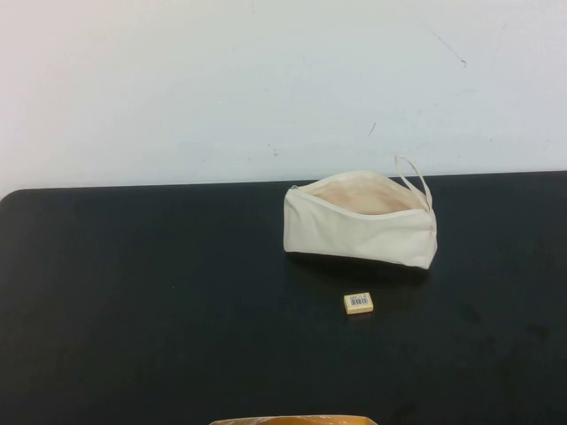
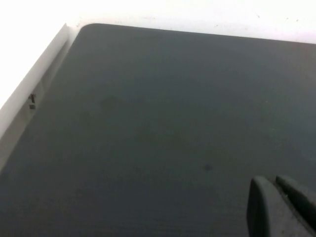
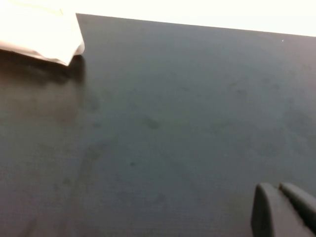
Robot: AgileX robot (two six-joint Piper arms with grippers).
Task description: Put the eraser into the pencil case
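The cream pencil case lies on the black table, right of the middle, unzipped with its peach lining showing and a loop strap at its right end. One end of it shows in the right wrist view. The small yellowish eraser with a barcode label lies on the table just in front of the case. Neither arm shows in the high view. My left gripper is shut and empty above bare table at the left. My right gripper is shut and empty above bare table to the right of the case.
The black table ends at a white wall behind. An orange-tan object peeks in at the front edge. The table's rounded far-left corner shows in the left wrist view.
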